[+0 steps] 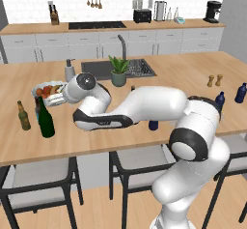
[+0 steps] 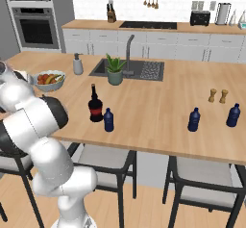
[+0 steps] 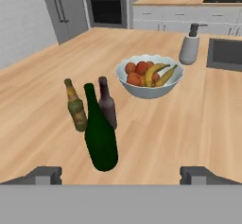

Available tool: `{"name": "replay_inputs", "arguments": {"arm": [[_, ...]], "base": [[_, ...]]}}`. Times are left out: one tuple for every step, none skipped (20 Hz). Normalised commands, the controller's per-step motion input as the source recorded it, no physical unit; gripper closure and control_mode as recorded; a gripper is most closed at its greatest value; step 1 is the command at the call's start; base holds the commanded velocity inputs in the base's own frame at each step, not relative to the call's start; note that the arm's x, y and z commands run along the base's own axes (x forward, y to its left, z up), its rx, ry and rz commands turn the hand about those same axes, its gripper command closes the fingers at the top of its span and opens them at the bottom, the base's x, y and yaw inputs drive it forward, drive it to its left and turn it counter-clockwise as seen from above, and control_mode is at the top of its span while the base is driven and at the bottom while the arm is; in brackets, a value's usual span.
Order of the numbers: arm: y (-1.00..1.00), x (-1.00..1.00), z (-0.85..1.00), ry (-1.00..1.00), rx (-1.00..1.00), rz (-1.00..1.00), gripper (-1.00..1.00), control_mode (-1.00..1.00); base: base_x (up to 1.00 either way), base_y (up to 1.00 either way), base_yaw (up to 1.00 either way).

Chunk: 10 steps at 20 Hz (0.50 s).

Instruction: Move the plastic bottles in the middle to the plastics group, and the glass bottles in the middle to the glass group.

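Kitchen cabinets and an oven stand behind a long wooden desk [image 2: 158, 107] that carries everything. At its far left the olive-brown beer bottle [image 3: 75, 106] and the dark brown beer bottle [image 3: 107, 103] stand close together, and the green wine bottle [image 3: 100, 133] stands upright just in front of them, apart from any finger. The claw [image 3: 121, 175] hangs just short of that bottle, its tips spread wide at the bottom corners of the hand view and holding nothing. So, as I judge it, the wine bottle is already delivered to the glass group and the step in hand is pulling clear.

At two o'clock from the beer bottles sit a fruit bowl [image 3: 150, 76] and a grey soap dispenser [image 3: 190, 46]; neither blocks a retreat.

Mid-desk the squat black bottle [image 2: 95, 106] and the small blue bottle [image 2: 109, 120] stand just beside each other, the blue one at four o'clock. The next move probably calls for lifting one without knocking the other. A potted plant [image 2: 114, 69] stands behind them.

Far right wait the two blue plastic bottles [image 2: 194, 120], with shakers [image 2: 217, 95] near them at twelve o'clock.
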Motion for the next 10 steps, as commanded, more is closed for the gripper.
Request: {"name": "replay_inputs", "arguments": {"arm": [[-0.89, -0.32, 0.10, 0.13, 0.17, -0.16, -1.00, -1.00], [-0.85, -0.17, 0.08, 0.21, 0.15, -0.20, -1.00, -1.00], [-0.80, -0.09, 0.11, 0.20, 0.12, -0.20, -1.00, -1.00], [-0.77, -0.01, 0.14, 0.21, 0.11, -0.21, -1.00, -1.00], [-0.76, 0.00, 0.15, 0.21, 0.10, -0.22, -1.00, -1.00], [-0.77, 0.00, 0.15, 0.17, 0.05, -0.23, -1.00, -1.00], [-0.82, -0.04, 0.25, 0.12, 0.03, -0.22, -1.00, -1.00], [-0.79, -0.11, 0.29, 0.03, 0.00, -0.20, -1.00, -1.00], [-0.76, -0.10, 0.32, 0.05, 0.00, -0.21, -1.00, -1.00], [-0.76, -0.06, 0.30, 0.09, 0.00, -0.21, -1.00, -1.00]], "base": [[0.00, 0.00, 0.00], [0.00, 0.00, 0.00], [0.00, 0.00, 0.00], [0.00, 0.00, 0.00], [0.00, 0.00, 0.00], [0.00, 0.00, 0.00], [0.00, 0.00, 0.00], [0.00, 0.00, 0.00], [0.00, 0.00, 0.00], [0.00, 0.00, 0.00]]}}
